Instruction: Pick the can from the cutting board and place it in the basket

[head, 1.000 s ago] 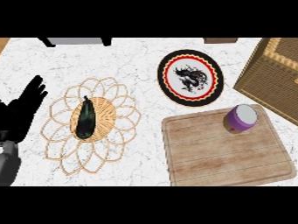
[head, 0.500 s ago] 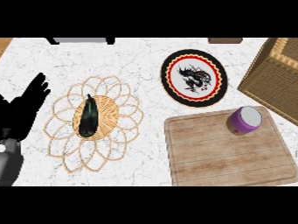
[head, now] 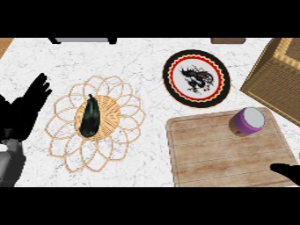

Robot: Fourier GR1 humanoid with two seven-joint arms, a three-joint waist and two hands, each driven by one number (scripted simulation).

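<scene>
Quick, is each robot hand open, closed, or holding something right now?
Left robot hand: open, holding nothing, at the left edge.
Right robot hand: barely in view at lower right, cannot be told.

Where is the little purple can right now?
In the head view, the purple can stands at the right, on the far right corner of the wooden cutting board, beside the woven wicker basket and near the round dragon plate.
</scene>
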